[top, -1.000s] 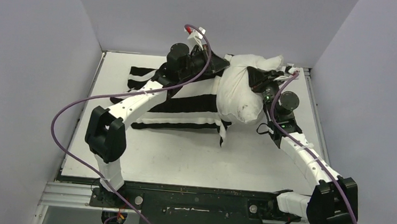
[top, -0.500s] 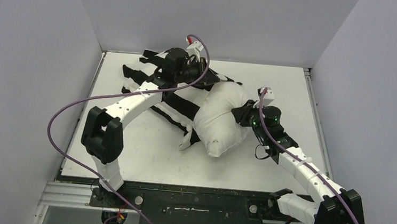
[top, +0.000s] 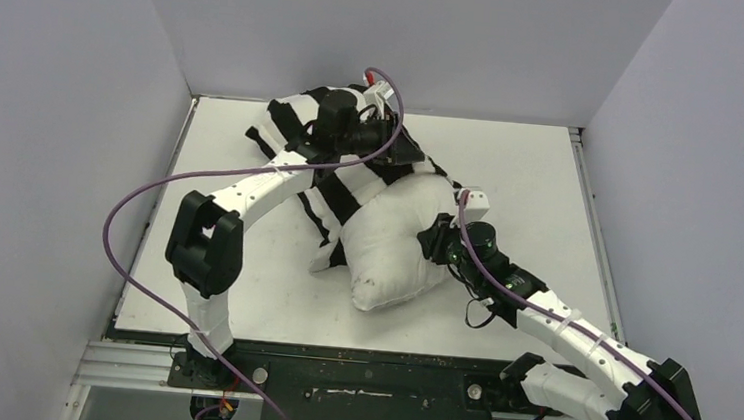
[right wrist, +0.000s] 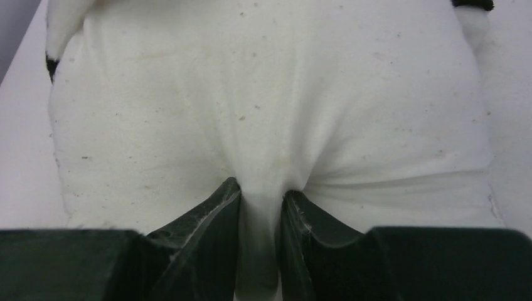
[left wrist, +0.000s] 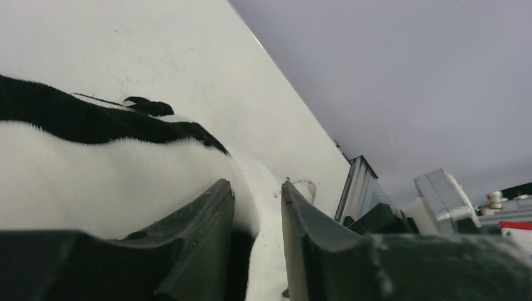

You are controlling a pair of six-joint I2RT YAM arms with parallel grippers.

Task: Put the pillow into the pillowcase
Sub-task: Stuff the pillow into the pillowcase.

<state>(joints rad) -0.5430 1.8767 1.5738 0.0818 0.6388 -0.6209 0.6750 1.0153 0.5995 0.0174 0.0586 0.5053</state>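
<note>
Pinching a fold of the pillow (top: 395,247) at the middle of the table (top: 551,184) with our right gripper (right wrist: 260,188), we have the pillowcase (top: 339,195), bunched against its far-left side, loose between our left gripper's (left wrist: 257,185) parted jaws.

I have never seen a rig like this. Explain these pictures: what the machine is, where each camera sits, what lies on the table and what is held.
The machine is two robot arms bolted at the near edge of a white table, each ending in a two-finger gripper. The wide picture comes from a fixed camera above and behind them. The two close-ups come from cameras on the wrists, looking out past their own black fingers. On the table lie a plump white pillow and a black-and-white striped pillowcase. The right gripper pinches a fold of the pillow. The left gripper has the pillowcase's cloth loose between its parted fingers.
</note>
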